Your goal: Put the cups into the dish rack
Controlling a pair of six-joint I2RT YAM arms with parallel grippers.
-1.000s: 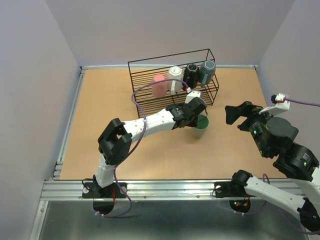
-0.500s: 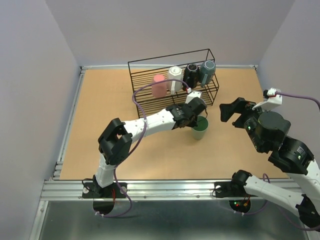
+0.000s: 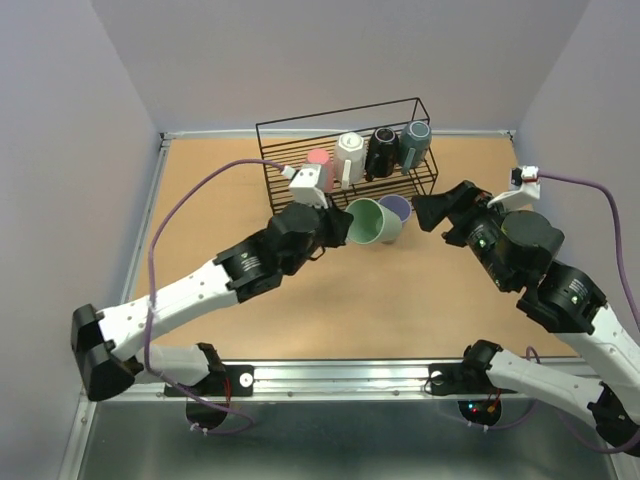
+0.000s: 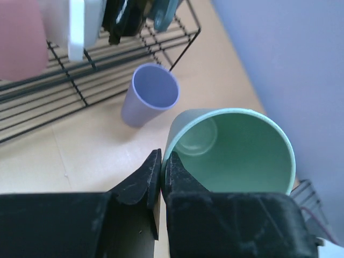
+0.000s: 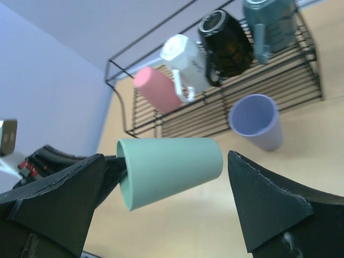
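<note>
- The left gripper [image 3: 338, 228] is clamped tight on the rim of the green cup [image 3: 375, 221], held on its side in front of the dish rack [image 3: 410, 183].
- The lavender cup [image 3: 394, 208] stands upright just beside the rack.
- The right gripper [image 3: 440, 212] gapes wide, holding nothing.

Six cups: pink tumbler [image 3: 318, 172], white mug [image 3: 350, 158], black mug [image 3: 381, 152], grey-blue mug [image 3: 414, 143], lavender tumbler [image 3: 395, 207], green tumbler [image 3: 372, 221]. One dish rack [image 3: 290, 196].
</note>
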